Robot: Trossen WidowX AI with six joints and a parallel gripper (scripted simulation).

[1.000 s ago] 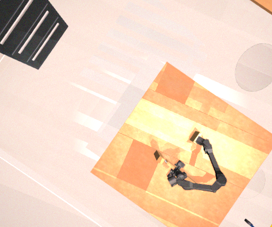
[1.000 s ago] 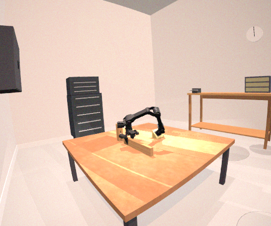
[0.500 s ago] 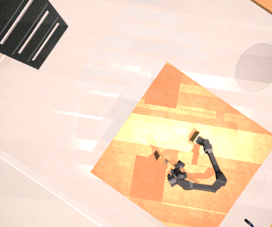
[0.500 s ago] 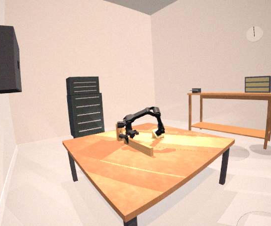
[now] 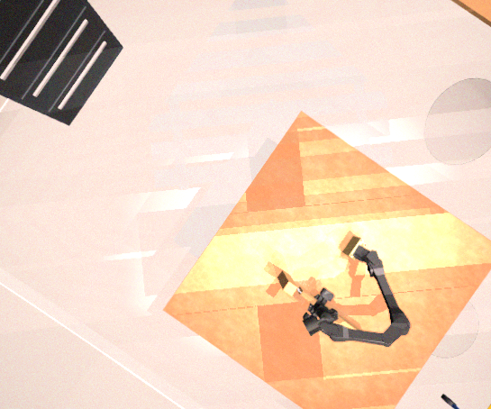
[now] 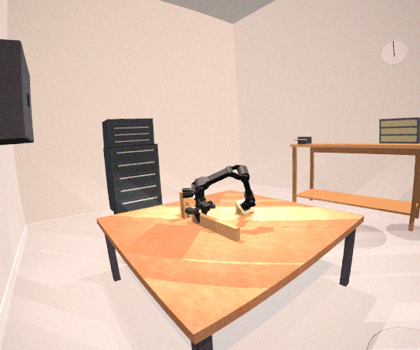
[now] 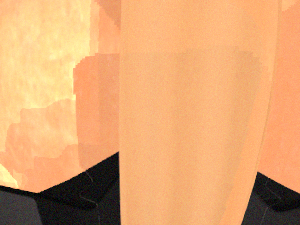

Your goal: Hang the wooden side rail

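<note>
The wooden side rail point(image 5: 347, 322) point(image 6: 223, 228) point(image 7: 190, 99) stands on its long edge, with its far end on the table point(image 5: 423, 243) point(image 6: 227, 274). The wooden headboard post point(image 5: 283, 279) point(image 6: 182, 204) stands upright beyond its other end. A small grey metal part point(image 5: 300, 291) shows at the post end of the rail; whether the hooks touch the pins cannot be told. My gripper point(image 5: 319, 307) point(image 6: 196, 218) point(image 7: 173, 157) points down and is shut on the rail, near its post end. In the wrist view its fingers are on both sides of the rail. The slot's pins are hidden or too small.
The arm's base point(image 5: 361, 251) point(image 6: 250, 204) is on the table beside a small block point(image 5: 352, 244) point(image 6: 240, 208). The arm arches over the table between base and rail. A dark drawer cabinet point(image 5: 50, 49) point(image 6: 135, 173) and a workbench point(image 6: 362, 148) stand off the table.
</note>
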